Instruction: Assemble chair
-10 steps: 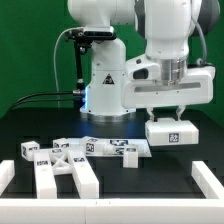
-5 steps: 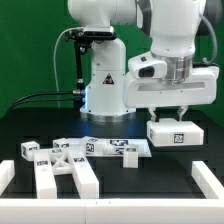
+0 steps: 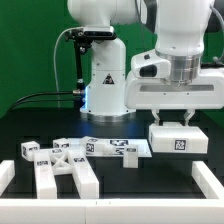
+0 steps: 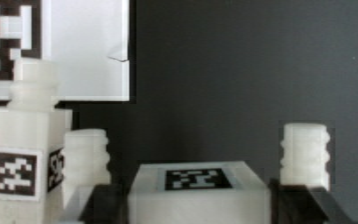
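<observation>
Over black table [image 3: 35,128], clamping block [image 3: 178,140] in gripper [image 3: 176,123], well apart from loose parts [image 3: 62,168]; risking twisting or dropping it, seemingly pinching only its upper edge.

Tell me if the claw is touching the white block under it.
Touching. Exterior view: the claw grips the white block at its top, holding it in the air.
</observation>
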### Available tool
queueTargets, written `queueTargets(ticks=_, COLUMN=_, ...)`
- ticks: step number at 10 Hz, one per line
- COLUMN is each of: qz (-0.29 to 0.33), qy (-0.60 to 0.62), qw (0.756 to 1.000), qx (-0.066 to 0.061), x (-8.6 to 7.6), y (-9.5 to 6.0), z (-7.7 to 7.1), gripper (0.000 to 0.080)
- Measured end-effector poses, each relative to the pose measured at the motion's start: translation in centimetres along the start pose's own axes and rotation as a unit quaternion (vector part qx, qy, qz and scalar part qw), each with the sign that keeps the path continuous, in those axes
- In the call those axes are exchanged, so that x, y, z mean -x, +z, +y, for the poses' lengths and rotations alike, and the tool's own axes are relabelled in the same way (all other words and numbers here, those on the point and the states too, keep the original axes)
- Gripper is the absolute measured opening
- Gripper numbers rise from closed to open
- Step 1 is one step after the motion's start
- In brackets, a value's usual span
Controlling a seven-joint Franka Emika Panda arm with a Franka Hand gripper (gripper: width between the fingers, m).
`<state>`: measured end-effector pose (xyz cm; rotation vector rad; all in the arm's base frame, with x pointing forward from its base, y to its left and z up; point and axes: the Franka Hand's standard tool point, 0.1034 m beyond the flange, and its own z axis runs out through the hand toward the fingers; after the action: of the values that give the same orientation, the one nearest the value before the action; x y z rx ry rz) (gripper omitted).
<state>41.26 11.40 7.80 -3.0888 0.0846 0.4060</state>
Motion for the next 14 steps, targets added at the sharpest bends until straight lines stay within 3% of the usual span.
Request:
queueTargets(ticks=1, qz=0.0, qy=-0.013, qw=1.0, qx=0.0, x=0.0, y=0.1, z=0.2, gripper=0.0367)
queueTargets(ticks=2, qz=-0.003, qy=-0.04, qw=0.999, qx=-0.001, x=-1.0, y=0.1, z=1.3, gripper=0.0367)
queueTargets(ticks=3, qz=-0.001, qy=-0.047, qw=0.999, qx=-0.003, x=-3.0, y=-0.3, z=2.6, gripper=0.0367)
queueTargets(ticks=5, qz=0.012, qy=-0.193, qw=0.981, qx=-0.002, x=-6.2, y=-0.8, z=3.9, gripper=0.0367)
queueTargets(ticks=10, qz=0.018, qy=-0.372, qw=0.928, qx=0.003, x=-6.4, y=-0.5, z=4.3, gripper=0.0368)
queueTargets(ticks=11, qz=0.029, qy=-0.437, qw=0.899, qx=0.013, x=-8.1, y=-0.6, z=5.4, gripper=0.0368)
queueTargets(ticks=13, qz=0.036, qy=-0.583, qw=0.811, qx=0.034, x=-11.0, y=-1.9, z=5.8, gripper=0.0368)
queueTargets(ticks=14, qz=0.034, qy=-0.604, qw=0.796, qx=0.036, x=-10.8, y=-1.7, z=6.0, gripper=0.0368)
